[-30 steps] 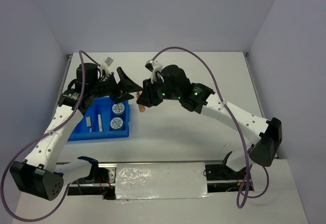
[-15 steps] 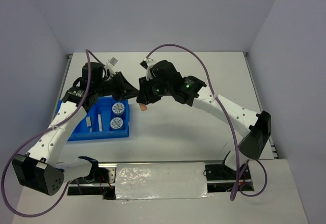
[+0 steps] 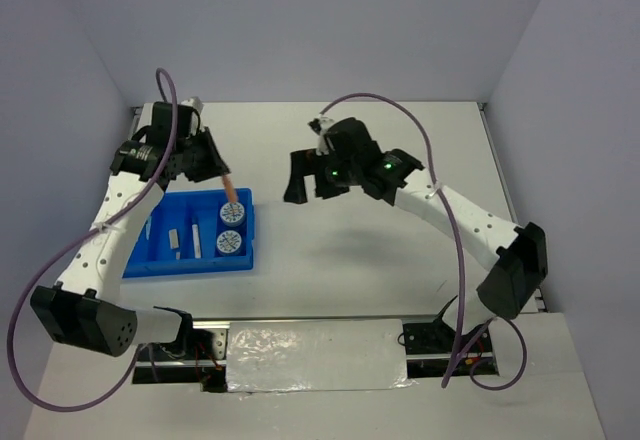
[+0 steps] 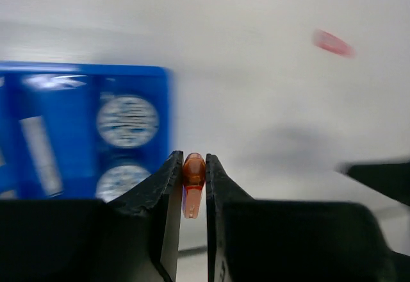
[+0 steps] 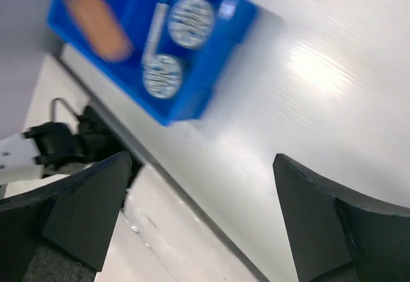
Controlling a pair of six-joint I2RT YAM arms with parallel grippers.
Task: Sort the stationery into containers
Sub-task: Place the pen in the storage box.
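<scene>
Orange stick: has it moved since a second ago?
Yes. The orange stick went left and farther back: it was off the blue tray's right side, and now the left claw pinches it over the tray's far right corner.

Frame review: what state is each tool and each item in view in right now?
left tool, shut on the orange stick
orange stick, gripped between the fingers, not yet in the tray
right tool, open, empty
blue tray, on the table, partly filled
two tape rolls, lying flat in the tray's right-hand compartment
pink item, loose on the table outside the tray, blurred
</scene>
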